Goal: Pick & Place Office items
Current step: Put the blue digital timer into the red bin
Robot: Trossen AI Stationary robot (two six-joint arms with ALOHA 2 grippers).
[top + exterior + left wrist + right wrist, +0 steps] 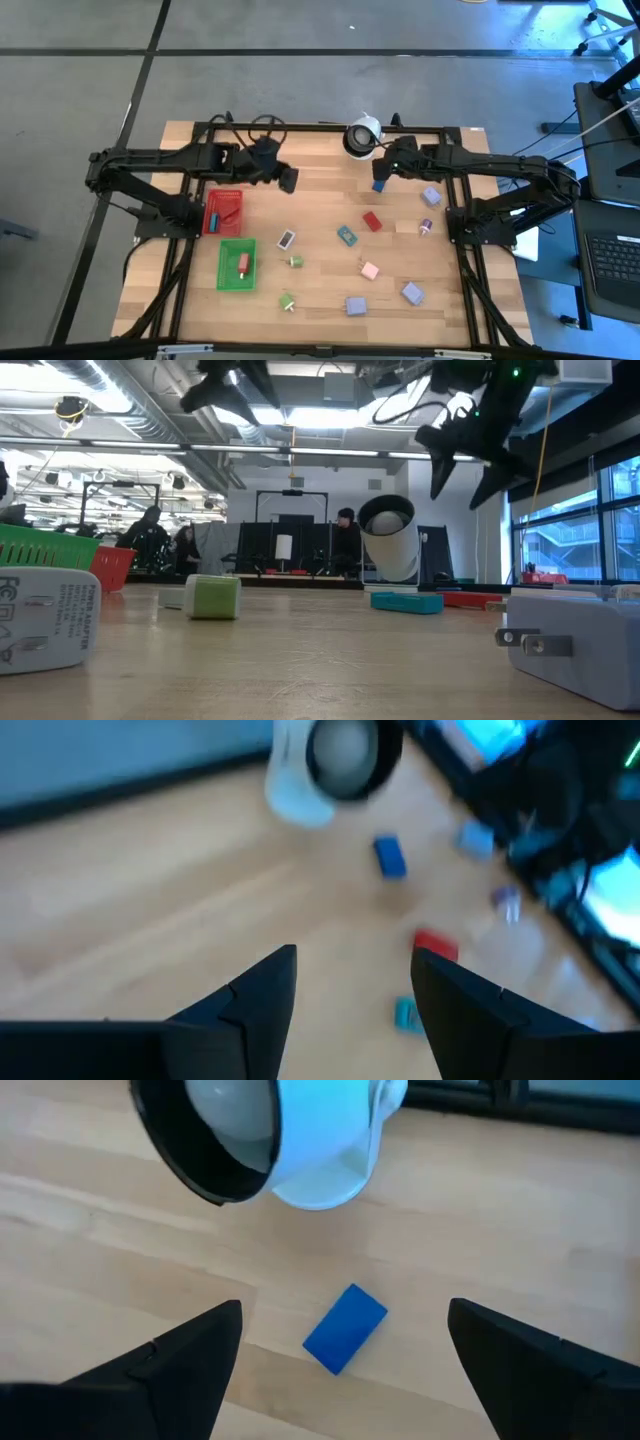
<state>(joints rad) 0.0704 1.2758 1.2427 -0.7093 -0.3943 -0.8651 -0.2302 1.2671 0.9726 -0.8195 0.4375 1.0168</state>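
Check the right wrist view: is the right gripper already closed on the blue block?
No. The right gripper is open, its fingers standing wide on either side of the blue block, which lies untouched on the table.

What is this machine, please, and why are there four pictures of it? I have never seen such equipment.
It is a robot with two dark arms at a wooden table, each ending in a two-finger claw. One picture looks down from above, one looks level across the tabletop, and two come from cameras on the wrists.

On the table lie small office items, such as a blue block and a red block, plus a red tray, a green tray and a white round object.

The right claw hangs open over the blue block, not touching it. The left claw hangs near the red tray, fingers apart. Neither claw holds anything.
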